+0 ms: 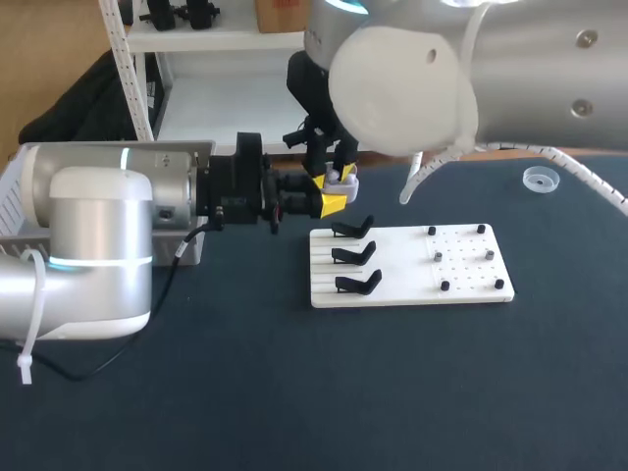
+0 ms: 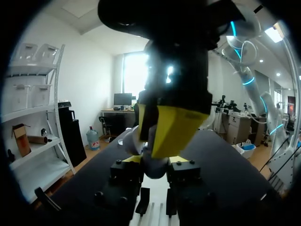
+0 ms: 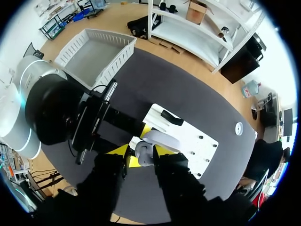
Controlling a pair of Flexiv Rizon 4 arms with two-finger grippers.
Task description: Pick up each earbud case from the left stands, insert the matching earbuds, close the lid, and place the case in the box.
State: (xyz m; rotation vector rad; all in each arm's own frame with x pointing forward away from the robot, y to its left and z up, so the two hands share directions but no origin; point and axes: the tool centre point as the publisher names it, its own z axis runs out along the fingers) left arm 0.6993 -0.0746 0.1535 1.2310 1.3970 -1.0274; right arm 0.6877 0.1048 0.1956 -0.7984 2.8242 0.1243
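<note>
Earbud case [image 1: 343,181] in left pincer [image 1: 330,203] and right pincer [image 1: 339,175]; near white board [image 1: 402,282]

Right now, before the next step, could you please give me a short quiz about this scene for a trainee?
1. How many black stands are on the white board?
2. The right claw grips the earbud case from: A. below; B. above.
3. True or false: the case rests on a stand.

Key: 1. Three. 2. B. 3. False; it is held in the air, off the board.
</note>
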